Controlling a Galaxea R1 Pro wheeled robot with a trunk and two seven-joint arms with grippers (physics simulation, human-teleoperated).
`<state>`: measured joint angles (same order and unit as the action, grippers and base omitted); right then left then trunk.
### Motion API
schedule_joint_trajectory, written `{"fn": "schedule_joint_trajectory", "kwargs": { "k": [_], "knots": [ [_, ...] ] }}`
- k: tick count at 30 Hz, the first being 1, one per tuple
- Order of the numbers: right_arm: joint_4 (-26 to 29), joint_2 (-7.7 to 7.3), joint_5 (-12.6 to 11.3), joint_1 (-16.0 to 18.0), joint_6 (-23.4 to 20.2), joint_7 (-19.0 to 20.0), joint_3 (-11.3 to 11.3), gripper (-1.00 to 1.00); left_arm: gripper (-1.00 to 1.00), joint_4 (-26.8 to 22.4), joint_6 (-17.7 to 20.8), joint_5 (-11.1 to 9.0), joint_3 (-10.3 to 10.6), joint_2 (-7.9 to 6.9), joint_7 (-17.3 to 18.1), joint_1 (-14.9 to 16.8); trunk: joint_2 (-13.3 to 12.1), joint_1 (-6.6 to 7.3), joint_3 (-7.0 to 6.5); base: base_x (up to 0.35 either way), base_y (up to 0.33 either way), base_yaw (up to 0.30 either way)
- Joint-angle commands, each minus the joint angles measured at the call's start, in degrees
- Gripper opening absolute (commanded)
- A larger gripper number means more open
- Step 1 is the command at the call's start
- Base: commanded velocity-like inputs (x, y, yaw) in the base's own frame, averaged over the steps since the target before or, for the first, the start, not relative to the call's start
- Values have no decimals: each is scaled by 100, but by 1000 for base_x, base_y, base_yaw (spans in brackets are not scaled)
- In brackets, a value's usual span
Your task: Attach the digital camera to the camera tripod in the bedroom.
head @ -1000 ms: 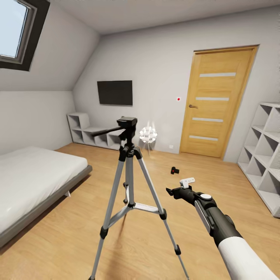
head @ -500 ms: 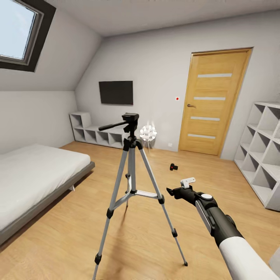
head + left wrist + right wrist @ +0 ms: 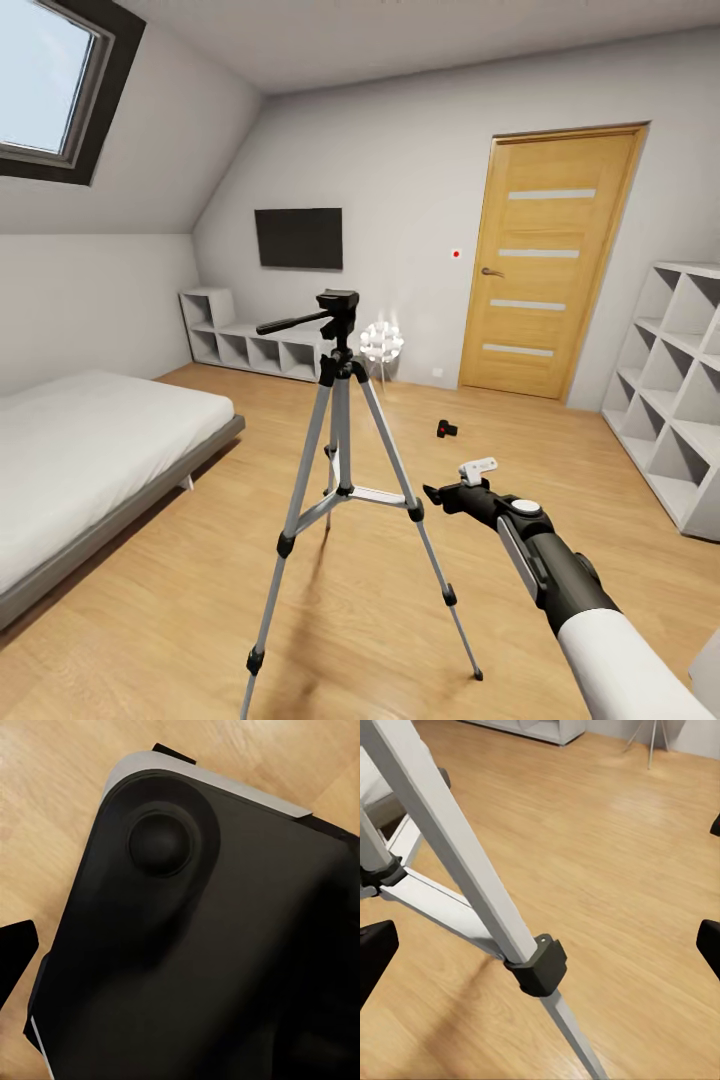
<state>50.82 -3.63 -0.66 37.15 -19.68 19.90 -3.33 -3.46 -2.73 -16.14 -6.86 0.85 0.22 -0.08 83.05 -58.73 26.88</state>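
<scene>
On the floor at one o'clock lies the digital camera [image 3: 447, 429], beyond my spread, empty right gripper [image 3: 447, 494]; swinging past could clip the camera tripod [image 3: 338, 470] leg and topple it.

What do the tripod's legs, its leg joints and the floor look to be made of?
The camera tripod legs look like brushed or satin metal, probably aluminium: pale silver with a soft sheen. The leg joint looks like matte black plastic, blocky and dull, though a render leaves that open. The floor looks like light wood planks or laminate: visible grain and board seams under a faint gloss.
</scene>
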Motion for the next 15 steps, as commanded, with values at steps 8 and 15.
{"fn": "schedule_joint_trajectory", "kwargs": {
  "k": [8, 15],
  "knots": [
    [28, 700, 39, 2, -27, -306, -118, 100, 100, -6, -8, -5, -44, 2, -3, -1, 3, 0, 5, -1, 1, 0],
    [24, 1022, 24, 2, 36, -797, -135, 100, 100, -6, -7, -9, -44, 1, -4, -1, 3, 0, 5, 0, 0, 0]
  ]
}}
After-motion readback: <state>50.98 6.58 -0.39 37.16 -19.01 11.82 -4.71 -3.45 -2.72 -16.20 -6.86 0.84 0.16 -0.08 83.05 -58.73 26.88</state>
